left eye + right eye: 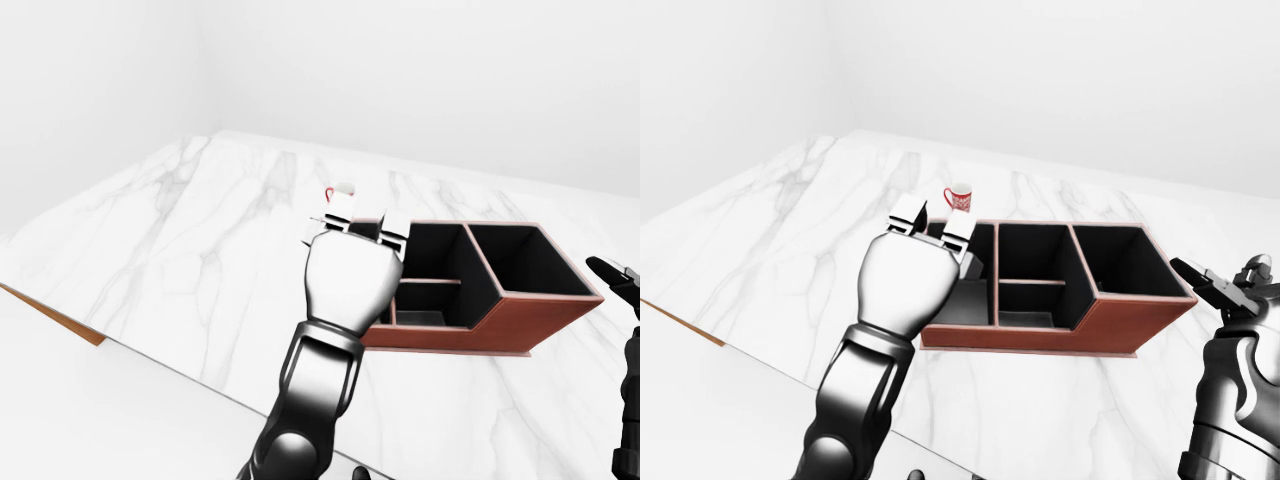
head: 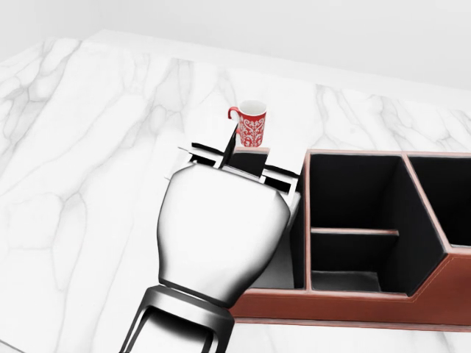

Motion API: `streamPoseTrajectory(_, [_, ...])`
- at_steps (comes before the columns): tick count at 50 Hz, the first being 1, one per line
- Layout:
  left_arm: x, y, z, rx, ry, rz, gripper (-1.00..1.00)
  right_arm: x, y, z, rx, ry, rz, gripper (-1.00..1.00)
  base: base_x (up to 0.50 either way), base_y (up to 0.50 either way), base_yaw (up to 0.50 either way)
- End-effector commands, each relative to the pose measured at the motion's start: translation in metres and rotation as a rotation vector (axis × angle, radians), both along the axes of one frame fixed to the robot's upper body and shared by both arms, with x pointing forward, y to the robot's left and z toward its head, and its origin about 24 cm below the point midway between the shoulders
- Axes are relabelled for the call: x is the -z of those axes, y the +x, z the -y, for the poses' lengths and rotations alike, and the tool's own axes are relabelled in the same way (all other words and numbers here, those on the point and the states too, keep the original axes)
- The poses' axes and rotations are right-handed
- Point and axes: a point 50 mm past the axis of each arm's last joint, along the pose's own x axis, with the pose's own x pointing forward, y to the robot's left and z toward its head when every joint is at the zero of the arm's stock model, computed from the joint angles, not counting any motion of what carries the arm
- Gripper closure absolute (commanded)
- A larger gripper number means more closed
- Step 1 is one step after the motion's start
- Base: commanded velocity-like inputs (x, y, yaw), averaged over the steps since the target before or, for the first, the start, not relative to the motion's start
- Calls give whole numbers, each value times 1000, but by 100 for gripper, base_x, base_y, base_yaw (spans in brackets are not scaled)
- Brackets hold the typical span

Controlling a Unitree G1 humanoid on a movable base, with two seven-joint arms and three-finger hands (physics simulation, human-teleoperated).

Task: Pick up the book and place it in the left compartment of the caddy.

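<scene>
Placing step. My left hand (image 2: 239, 165) hangs over the caddy's (image 2: 353, 303) left compartment; grip on the book (image 2: 249, 157) unclear. Red mug (image 2: 250, 123) beyond caddy. Next: lower, release.

1. The caddy (image 2: 346, 300) sits on the counter (image 2: 81, 176), at the right of the head view.
2. The left hand (image 2: 221, 235) is over the caddy's left compartment, covering most of it.
3. The mug (image 2: 250, 123) stands on the counter above the hand in the head view, apart from the caddy.
4. The right hand (image 1: 1230, 290) is right of the caddy, clear of it.
</scene>
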Motion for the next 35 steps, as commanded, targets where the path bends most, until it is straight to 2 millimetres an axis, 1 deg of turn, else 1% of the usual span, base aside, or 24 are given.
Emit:
streamPoseTrajectory(1, [3,-1,-2,-30,-51,40,100,0,0,0,0,-2,-2,-100,0,0,0])
streamPoseTrajectory(7, [11,3,-3,-46,-55,14,100,0,0,0,1,-2,-4,-100,0,0,0])
streamPoseTrajectory(19, [14,10,3,-31,-73,3,100,0,0,0,2,-1,-5,-100,0,0,0])
streamPoseTrajectory(29, [18,11,9,-10,-62,3,100,0,0,0,2,-1,-6,-100,0,0,0])
streamPoseTrajectory(35, [24,14,10,-17,-38,-9,100,0,0,0,3,-1,-5,-100,0,0,0])
